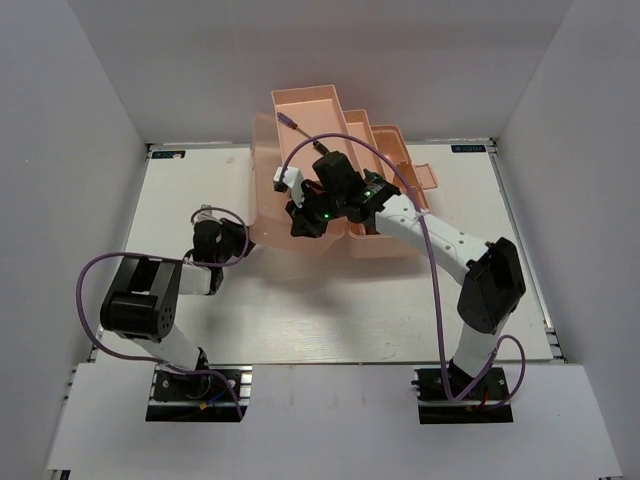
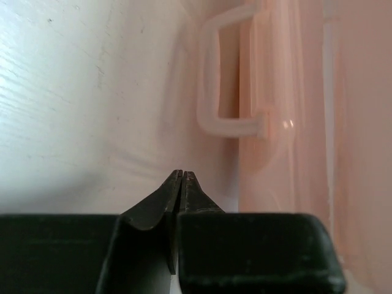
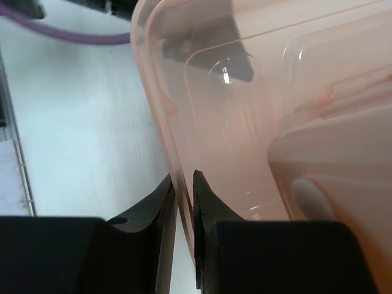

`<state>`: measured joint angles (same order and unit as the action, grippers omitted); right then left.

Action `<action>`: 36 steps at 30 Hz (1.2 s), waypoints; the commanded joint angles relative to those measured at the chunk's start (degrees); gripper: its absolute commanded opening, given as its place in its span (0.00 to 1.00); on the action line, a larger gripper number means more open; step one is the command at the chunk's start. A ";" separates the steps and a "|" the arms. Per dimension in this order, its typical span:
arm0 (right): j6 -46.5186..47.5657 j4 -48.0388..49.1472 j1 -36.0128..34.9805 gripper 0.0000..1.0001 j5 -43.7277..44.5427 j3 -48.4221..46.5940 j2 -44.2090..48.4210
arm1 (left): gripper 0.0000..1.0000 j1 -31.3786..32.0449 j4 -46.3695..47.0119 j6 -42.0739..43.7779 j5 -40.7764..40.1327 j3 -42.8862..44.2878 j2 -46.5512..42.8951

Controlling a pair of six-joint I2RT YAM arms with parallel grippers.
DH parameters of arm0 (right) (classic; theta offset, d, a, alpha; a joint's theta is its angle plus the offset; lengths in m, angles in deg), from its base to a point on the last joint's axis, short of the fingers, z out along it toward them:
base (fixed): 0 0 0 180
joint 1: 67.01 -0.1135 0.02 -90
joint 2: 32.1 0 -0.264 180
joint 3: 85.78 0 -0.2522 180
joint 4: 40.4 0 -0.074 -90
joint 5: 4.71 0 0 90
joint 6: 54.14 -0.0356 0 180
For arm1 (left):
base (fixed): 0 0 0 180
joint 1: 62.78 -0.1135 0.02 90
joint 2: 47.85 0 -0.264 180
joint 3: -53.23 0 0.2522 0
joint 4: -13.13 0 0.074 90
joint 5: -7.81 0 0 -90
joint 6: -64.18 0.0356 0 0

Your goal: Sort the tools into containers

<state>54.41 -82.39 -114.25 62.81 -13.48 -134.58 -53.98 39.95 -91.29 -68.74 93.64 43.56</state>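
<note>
The salmon-pink toolbox (image 1: pixel 345 130) stands at the back middle of the table, its tiered trays folded out and its translucent lid (image 1: pixel 265 190) on the left. A screwdriver shows on the top tray. My right gripper (image 1: pixel 300 222) reaches over the box's front left part. In the right wrist view the right gripper (image 3: pixel 184 177) straddles a thin translucent wall (image 3: pixel 202 110) of the box, jaws slightly apart with a narrow gap at the right finger. My left gripper (image 1: pixel 240 240) is low at the lid's left side. The left gripper (image 2: pixel 182 174) is shut on nothing and points at the lid handle (image 2: pixel 211 116).
Purple cables (image 1: pixel 400 175) loop over the toolbox from the right arm, and another cable (image 1: pixel 95 290) hangs round the left arm. White table (image 1: pixel 330 300) lies in front of the box. Grey walls close in the left, back and right.
</note>
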 commanded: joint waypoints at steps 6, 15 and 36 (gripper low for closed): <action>-8.97 6.43 2.24 0.00 -14.96 3.22 6.76 | 0.17 -3.78 9.78 -6.59 9.55 4.19 8.51; -8.53 7.92 2.07 0.00 -15.84 6.39 6.41 | 0.26 -4.31 14.79 -6.60 20.03 14.30 14.66; 1.58 -3.58 1.63 0.62 -14.45 5.25 10.80 | 0.42 -4.31 10.31 -4.93 25.83 20.02 16.25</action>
<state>57.27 -83.61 -112.07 51.79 -5.98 -129.27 -58.72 49.93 -96.76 -44.80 111.52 60.48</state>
